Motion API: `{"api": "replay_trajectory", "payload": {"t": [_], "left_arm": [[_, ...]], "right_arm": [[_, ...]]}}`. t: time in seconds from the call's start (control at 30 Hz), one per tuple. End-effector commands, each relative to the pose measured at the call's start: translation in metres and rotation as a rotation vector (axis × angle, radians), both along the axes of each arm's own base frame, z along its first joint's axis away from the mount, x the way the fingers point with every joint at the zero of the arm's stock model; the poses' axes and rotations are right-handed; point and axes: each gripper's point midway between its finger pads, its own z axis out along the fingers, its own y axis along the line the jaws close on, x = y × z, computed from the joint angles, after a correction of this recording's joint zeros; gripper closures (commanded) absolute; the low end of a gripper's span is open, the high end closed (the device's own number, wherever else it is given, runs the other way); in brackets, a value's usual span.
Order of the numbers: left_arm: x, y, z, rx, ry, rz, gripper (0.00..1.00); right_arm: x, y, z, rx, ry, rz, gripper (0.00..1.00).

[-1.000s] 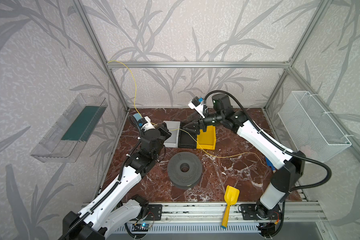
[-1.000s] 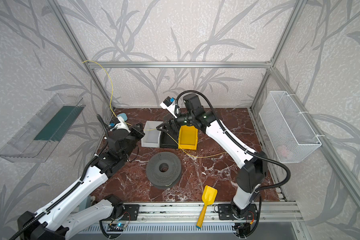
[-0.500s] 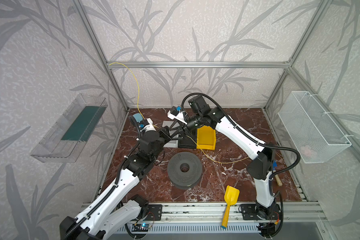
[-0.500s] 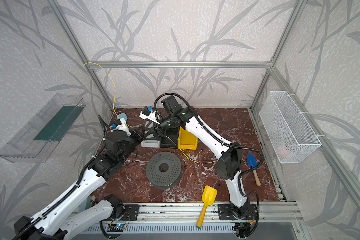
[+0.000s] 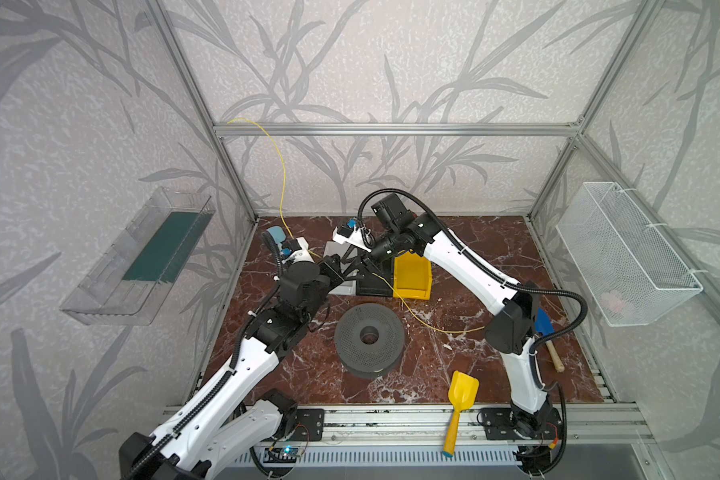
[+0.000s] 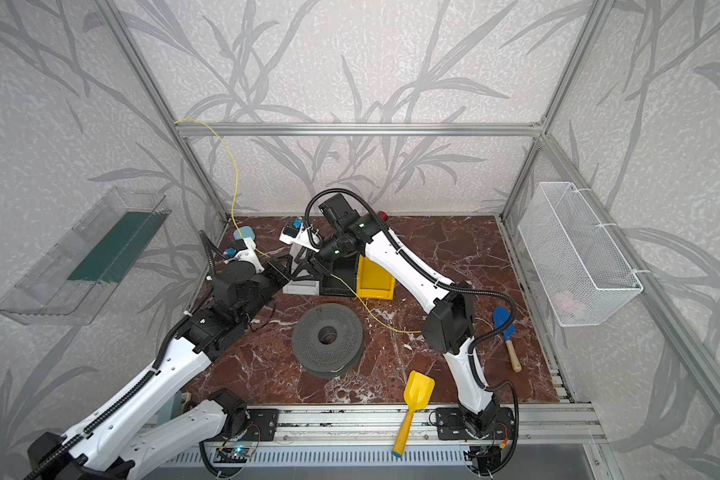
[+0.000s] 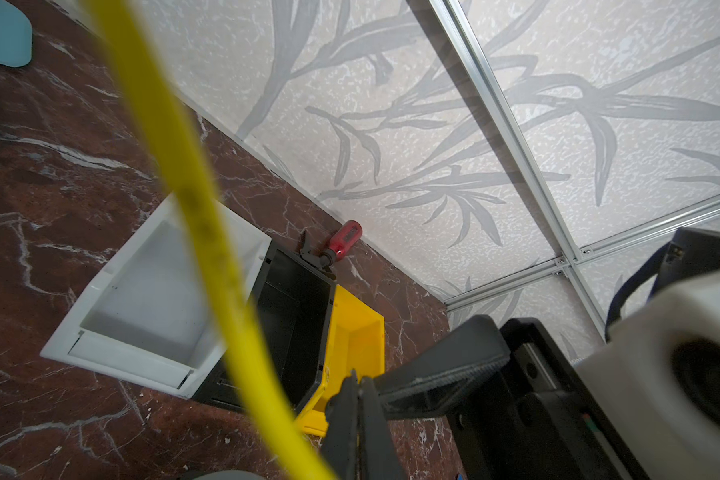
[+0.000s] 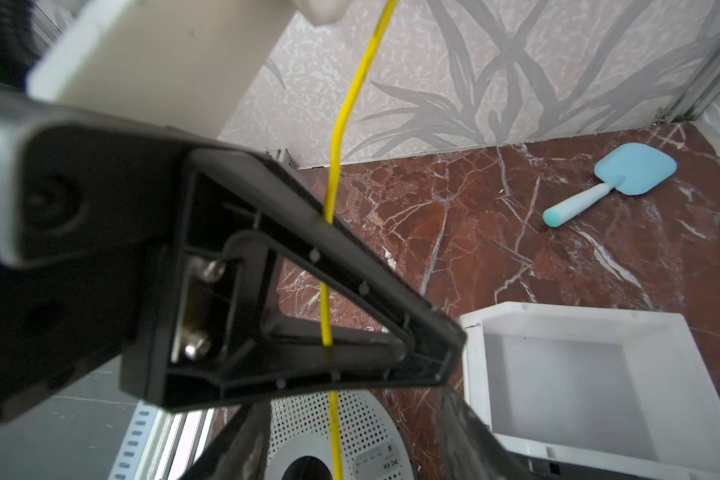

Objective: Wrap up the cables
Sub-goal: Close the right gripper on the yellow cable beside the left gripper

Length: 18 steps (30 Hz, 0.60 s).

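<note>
Left fingers (image 7: 347,419): clamped on cables (image 5: 283,183); pinch hidden from us.
Right fingers (image 8: 470,436): apart around cables, tips cut off.

White arms (image 5: 466,257), black joints (image 5: 510,328), corrugated hoses (image 5: 574,299), black open-framed left tool (image 8: 445,345).
</note>
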Motion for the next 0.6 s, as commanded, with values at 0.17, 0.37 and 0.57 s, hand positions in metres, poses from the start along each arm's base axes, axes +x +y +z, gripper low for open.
{"api": "replay_trajectory", "payload": {"t": [0.17,0.37,0.57], "left_arm": [[-0.0039,-0.0062,0.02,-0.035,-0.044,-0.039,1.0],[-0.0053,-0.0068,0.0178,-0.03,-0.038,-0.048,1.0],[-0.0073,-0.011,0.014,-0.006,-0.006,-0.078,0.9]], "right_arm": [[0.0051,0.0074,-0.0073,0.003,0.005,0.0,0.57],[0.006,0.0077,-0.0063,0.0,-0.026,-0.008,1.0],[0.0015,-0.0004,-0.0034,-0.001,-0.055,-0.01,1.0]]}}
